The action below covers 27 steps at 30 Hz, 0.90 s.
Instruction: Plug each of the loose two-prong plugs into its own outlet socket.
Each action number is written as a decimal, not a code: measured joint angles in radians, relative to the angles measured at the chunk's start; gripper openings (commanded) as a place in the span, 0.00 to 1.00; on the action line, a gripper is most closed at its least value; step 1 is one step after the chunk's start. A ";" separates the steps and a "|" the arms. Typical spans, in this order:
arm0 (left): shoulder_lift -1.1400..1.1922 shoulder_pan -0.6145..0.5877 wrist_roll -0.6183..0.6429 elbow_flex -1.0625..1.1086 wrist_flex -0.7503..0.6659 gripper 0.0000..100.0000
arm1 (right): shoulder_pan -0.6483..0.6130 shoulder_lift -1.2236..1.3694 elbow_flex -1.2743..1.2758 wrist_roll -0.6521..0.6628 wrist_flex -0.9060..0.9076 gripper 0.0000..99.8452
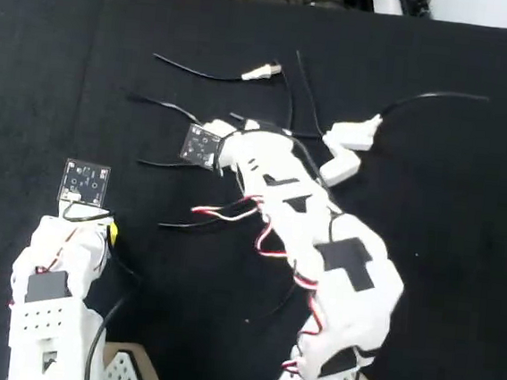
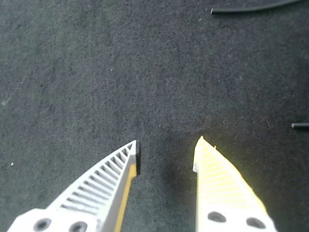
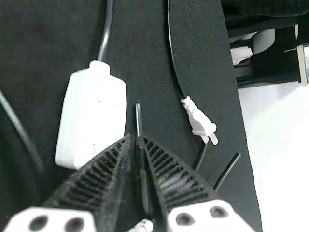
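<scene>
left arm: folded low at the near left corner of the table (image 1: 462, 264), white shell with thin wires along it, wrist aimed at the far edge
left gripper (image 2: 166, 145): part open, nothing between the fingers, over bare cloth; one finger white and ribbed with a dark inner edge, the other yellow and ribbed, both tapering to points
right arm: comes up from the near edge right of centre and stretches diagonally to the table's middle; white shell, black patch on top, red, white and black wires loose alongside
right gripper (image 3: 136, 140): fingers pinched almost together on a thin black cord (image 3: 137, 116) that runs between them, its loose end poking past the tips; fingers black, ribbed, triangular
two-prong plug (image 1: 263, 71): white moulded body, two flat prongs, lying flat toward the far edge about mid-width, black cord trailing left; not in any socket
left wrist camera (image 1: 84, 181): small grey square circuit board, toward the left edge, mounted on the left arm's tip
right wrist camera (image 1: 202, 146): same grey square, near the table's middle, mounted on the right arm's tip
far adapter block (image 1: 355, 132): white, smooth, boxy, right of middle, black cord leaving it toward the right edge
near adapter block (image 1: 341, 169): white, rounded rectangle, just beside the far one
table cover: black, matte, fine-grained cloth; several thin black cords loose across it
</scene>
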 measured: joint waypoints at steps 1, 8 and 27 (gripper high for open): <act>0.000 0.000 0.000 0.000 0.000 0.20 | 0.002 0.008 -0.006 0.000 -0.003 0.01; 0.000 0.000 0.000 0.000 0.000 0.20 | -0.015 0.040 -0.072 0.000 0.089 0.01; 0.000 0.000 0.000 0.000 0.000 0.20 | -0.304 -0.546 0.086 0.068 0.755 0.01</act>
